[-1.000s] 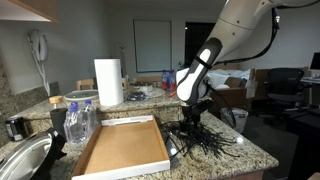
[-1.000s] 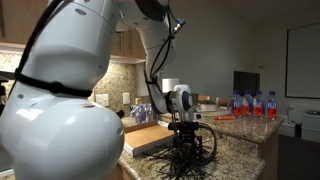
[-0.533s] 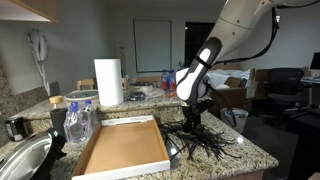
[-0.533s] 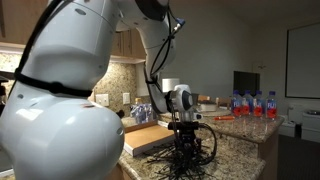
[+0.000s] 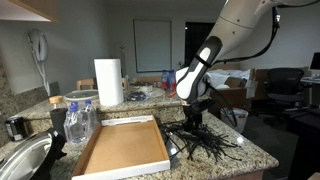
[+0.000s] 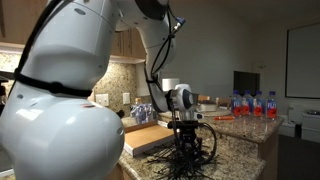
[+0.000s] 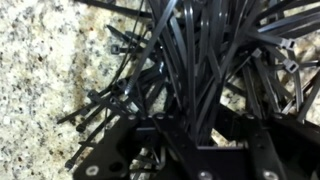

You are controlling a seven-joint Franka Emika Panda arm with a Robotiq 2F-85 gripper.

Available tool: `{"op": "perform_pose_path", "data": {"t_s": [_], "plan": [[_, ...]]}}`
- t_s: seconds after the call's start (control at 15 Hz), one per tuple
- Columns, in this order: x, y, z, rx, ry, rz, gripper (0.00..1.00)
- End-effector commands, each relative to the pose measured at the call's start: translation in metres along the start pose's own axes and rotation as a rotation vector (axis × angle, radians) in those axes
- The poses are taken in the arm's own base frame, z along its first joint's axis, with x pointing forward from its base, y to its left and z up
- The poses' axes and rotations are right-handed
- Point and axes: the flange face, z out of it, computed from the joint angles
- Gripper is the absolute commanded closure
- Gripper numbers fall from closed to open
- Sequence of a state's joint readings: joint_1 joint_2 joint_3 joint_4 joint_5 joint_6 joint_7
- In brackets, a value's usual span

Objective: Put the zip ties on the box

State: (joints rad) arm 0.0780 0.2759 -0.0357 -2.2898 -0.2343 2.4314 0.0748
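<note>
The zip ties are a spiky black tangle on the granite counter, to the right of the box, a shallow brown cardboard tray. In both exterior views my gripper points straight down into the top of the tangle. In the wrist view a thick bundle of zip ties converges between the black fingers, and my gripper is partly open around it. More loose ties fan out over the speckled stone around the bundle. The box holds no ties that I can see.
A paper towel roll stands behind the box. Clear water bottles and a metal bowl sit left of it. More bottles line the far counter. The counter edge runs close in front of the pile.
The arm has stayed over the pile, almost still. The ties under the gripper look slightly more drawn together than a second ago.
</note>
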Motion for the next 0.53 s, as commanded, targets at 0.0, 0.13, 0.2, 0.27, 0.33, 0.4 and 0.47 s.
{"op": "perform_pose_path", "data": {"t_s": [0.0, 0.13, 0.2, 0.27, 0.33, 0.4, 0.47], "plan": [[-0.0102, 0.002, -0.0109, -0.007, -0.005, 0.04, 0.36], [-0.0104, 0.0014, -0.0169, -0.004, 0.002, 0.051, 0.23], [-0.0096, 0.0005, -0.0188, -0.003, 0.005, 0.07, 0.18], [-0.0097, -0.0003, -0.0199, -0.001, 0.001, 0.077, 0.12], [-0.009, -0.0023, -0.0195, -0.002, 0.0, 0.087, 0.05], [-0.0089, -0.0041, -0.019, 0.003, -0.005, 0.09, 0.02], [-0.0075, -0.0065, -0.017, 0.005, -0.011, 0.104, 0.0]]}}
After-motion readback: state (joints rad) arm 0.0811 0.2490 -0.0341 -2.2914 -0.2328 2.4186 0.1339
